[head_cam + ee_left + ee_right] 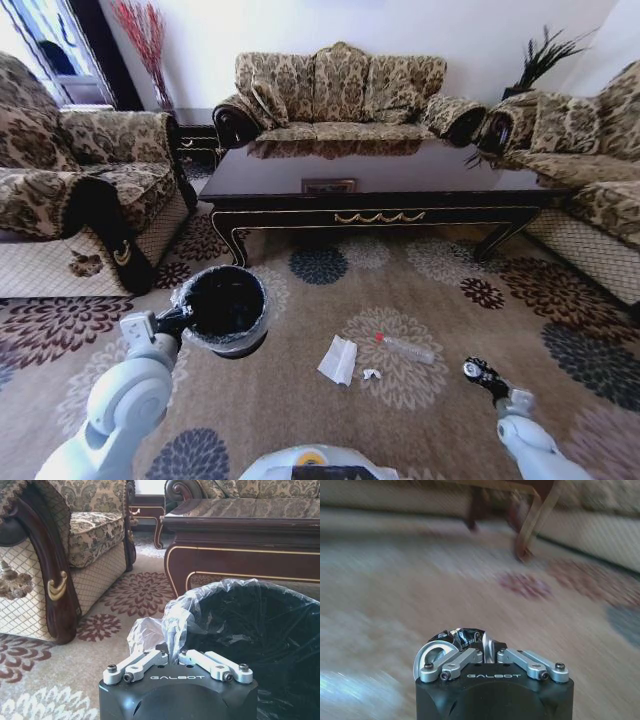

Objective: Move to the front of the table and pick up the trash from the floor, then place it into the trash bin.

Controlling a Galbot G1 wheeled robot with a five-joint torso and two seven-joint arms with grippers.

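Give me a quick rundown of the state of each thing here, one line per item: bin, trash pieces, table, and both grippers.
trash bin: upright, held off the carpet, bag-lined, no trash visible inside.
left gripper: shut on the bin's bagged rim.
right gripper: low over the carpet, fingers closed, holding a crushed can.
napkin: folded, lying on the carpet.
plastic tube: lying flat on the carpet.
small scrap: on the carpet beside the napkin.
table: standing, glossy top.

right wrist view carpet blurred, scraps unidentifiable

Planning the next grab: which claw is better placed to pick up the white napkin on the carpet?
Right, once it has let go of the crushed can. The left claw is shut on the trash bin rim, so it is occupied. The right claw hangs low over the carpet, on the side of the napkin away from the bin.
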